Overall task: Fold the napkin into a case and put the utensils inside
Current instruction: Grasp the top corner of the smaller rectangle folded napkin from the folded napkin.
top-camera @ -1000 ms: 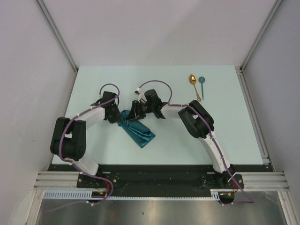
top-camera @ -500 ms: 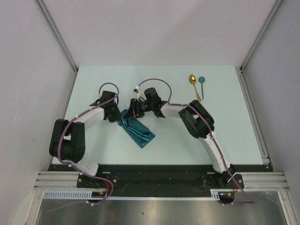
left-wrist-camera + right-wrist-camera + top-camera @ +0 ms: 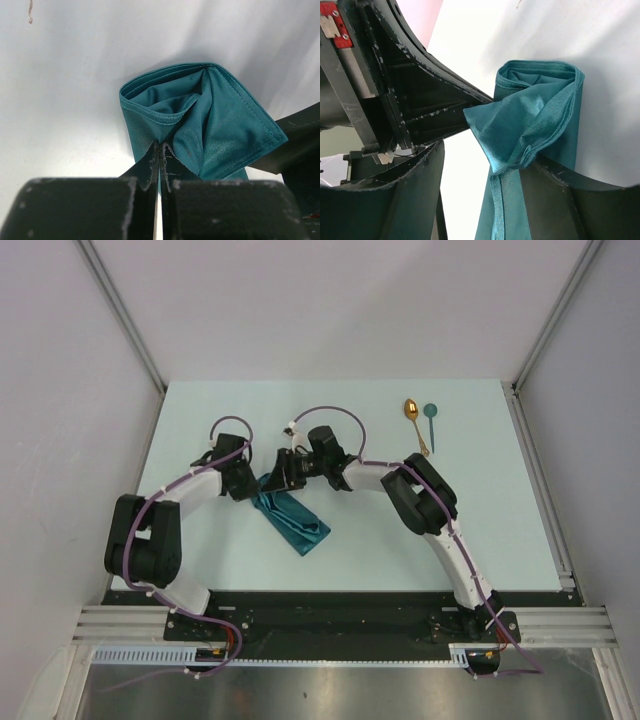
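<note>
Top view: the napkin [image 3: 292, 519] lies as a narrow folded strip, slanted, near the middle of the surface [image 3: 200, 410]. The left hand [image 3: 254, 487] and right hand [image 3: 275, 478] meet at its far end. The gold spoon [image 3: 412, 420] and teal spoon [image 3: 430, 418] lie side by side at far right, well apart from the cloth and not yet in the case. Left wrist view: the left hand [image 3: 159, 151] is clamped tight on one cloth layer at the strip's end, drawing it off the rest so the pocket gapes. Right wrist view: the right hand [image 3: 487, 156] is open, with a finger on either side of the napkin [image 3: 540, 107], gripping nothing. Judgement: the pinch holds the mouth open for the spoons, and the right hand is free — likely the one to fetch them.
</note>
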Controlling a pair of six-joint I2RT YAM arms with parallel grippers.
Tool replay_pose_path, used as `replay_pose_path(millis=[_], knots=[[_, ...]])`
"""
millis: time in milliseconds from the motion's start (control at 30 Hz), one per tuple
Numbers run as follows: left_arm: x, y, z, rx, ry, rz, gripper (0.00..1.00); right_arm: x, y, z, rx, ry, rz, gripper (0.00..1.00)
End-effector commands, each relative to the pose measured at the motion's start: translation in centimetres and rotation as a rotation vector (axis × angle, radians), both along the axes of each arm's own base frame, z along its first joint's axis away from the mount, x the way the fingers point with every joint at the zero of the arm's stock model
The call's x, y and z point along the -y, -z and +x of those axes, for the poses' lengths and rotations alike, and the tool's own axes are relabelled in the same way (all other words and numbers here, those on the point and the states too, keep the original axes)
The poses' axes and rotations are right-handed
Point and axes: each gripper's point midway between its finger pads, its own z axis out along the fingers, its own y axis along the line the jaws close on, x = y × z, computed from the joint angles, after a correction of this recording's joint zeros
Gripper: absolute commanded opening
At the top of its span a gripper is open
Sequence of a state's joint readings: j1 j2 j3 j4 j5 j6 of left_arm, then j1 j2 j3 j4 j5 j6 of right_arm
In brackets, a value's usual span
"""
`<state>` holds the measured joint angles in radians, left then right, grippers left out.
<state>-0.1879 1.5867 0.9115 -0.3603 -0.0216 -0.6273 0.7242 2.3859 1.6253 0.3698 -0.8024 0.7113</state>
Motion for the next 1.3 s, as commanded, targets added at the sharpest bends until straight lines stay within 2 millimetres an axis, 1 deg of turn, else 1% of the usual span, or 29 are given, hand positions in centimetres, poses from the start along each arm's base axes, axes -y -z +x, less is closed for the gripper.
replay_pose_path(millis=[0,67,100,167,300,333,367,400,433,533,667,733,767,800,833,867,933,967,1000,1033,1067,1100,1133,1200,1267], knots=[[0.0,-2.2,1.0,0.069,-0.002,-0.022,0.00,-0.5,-3.9,0.4,0.080,-0.020,0.055,0.63],[-0.3,-2.2,1.0,0.073,-0.012,-0.025,0.00,-0.5,-3.6,0.5,0.075,-0.024,0.050,0.62],[0.1,-2.2,0.9,0.073,0.000,-0.046,0.00,-0.4,-3.3,0.4,0.073,-0.028,0.040,0.60],[0.1,-2.2,1.0,0.070,0.001,-0.063,0.00,-0.1,-2.8,0.3,0.101,-0.039,0.019,0.60],[0.5,-1.9,1.0,0.063,0.002,-0.107,0.00,0.4,-3.3,0.9,0.127,-0.033,0.039,0.63],[0.4,-1.7,0.9,0.054,-0.003,-0.112,0.00,0.5,-3.0,1.0,0.124,-0.028,0.022,0.63],[0.4,-1.7,0.9,0.055,-0.002,-0.116,0.00,0.3,-3.6,1.5,0.143,-0.025,0.020,0.63],[0.4,-1.7,0.9,0.054,-0.002,-0.115,0.00,0.3,-3.6,1.7,0.153,-0.026,0.013,0.63],[0.3,-1.6,0.9,0.049,-0.005,-0.115,0.00,0.3,-3.5,1.7,0.145,-0.030,0.005,0.63],[0.3,-1.7,0.9,0.052,-0.004,-0.114,0.00,0.0,-4.1,1.5,0.165,-0.039,0.000,0.63],[0.1,-2.2,1.0,0.064,-0.005,-0.110,0.00,-0.1,-4.2,1.0,0.162,-0.053,0.006,0.62],[0.1,-2.1,0.9,0.063,-0.005,-0.110,0.00,-0.6,-4.4,0.8,0.149,-0.064,0.027,0.61],[0.0,-2.1,0.9,0.062,-0.006,-0.108,0.00,-0.8,-3.9,0.5,0.134,-0.076,0.027,0.59],[-0.1,-2.0,0.9,0.059,-0.009,-0.102,0.00,-1.1,-4.2,0.5,0.137,-0.085,0.038,0.59],[-0.1,-2.1,0.9,0.063,-0.010,-0.102,0.00,-1.5,-4.0,0.0,0.130,-0.100,0.039,0.57],[-0.1,-2.0,0.9,0.060,-0.008,-0.101,0.00,-1.6,-3.4,-0.2,0.123,-0.112,0.030,0.57],[-0.2,-2.2,0.9,0.066,-0.011,-0.101,0.00,-1.9,-3.4,-0.6,0.124,-0.133,0.011,0.57],[-0.3,-2.1,0.9,0.066,-0.011,-0.101,0.00,-2.0,-3.3,-0.5,0.149,-0.135,0.001,0.57],[-0.2,-2.1,0.9,0.067,-0.010,-0.105,0.00,-1.8,-1.8,-0.9,0.102,-0.145,-0.048,0.57],[-0.2,-2.0,0.9,0.064,-0.009,-0.106,0.00,-2.0,-2.3,-0.4,0.115,-0.148,-0.042,0.57],[-0.1,-2.0,0.9,0.063,-0.010,-0.110,0.00,-1.6,-2.0,-0.2,0.093,-0.144,-0.044,0.57],[-0.1,-2.0,1.0,0.063,-0.009,-0.112,0.00,-1.5,-2.8,0.2,0.115,-0.133,-0.020,0.56],[-0.1,-1.9,0.9,0.061,-0.009,-0.114,0.00,-1.0,-2.3,0.0,0.094,-0.126,-0.021,0.56],[-0.1,-2.0,1.0,0.067,-0.010,-0.117,0.00,-1.0,-3.0,0.2,0.086,-0.122,0.011,0.56],[0.0,-2.2,1.0,0.069,-0.008,-0.121,0.00,-1.3,-3.2,-0.1,0.074,-0.143,0.027,0.53]])
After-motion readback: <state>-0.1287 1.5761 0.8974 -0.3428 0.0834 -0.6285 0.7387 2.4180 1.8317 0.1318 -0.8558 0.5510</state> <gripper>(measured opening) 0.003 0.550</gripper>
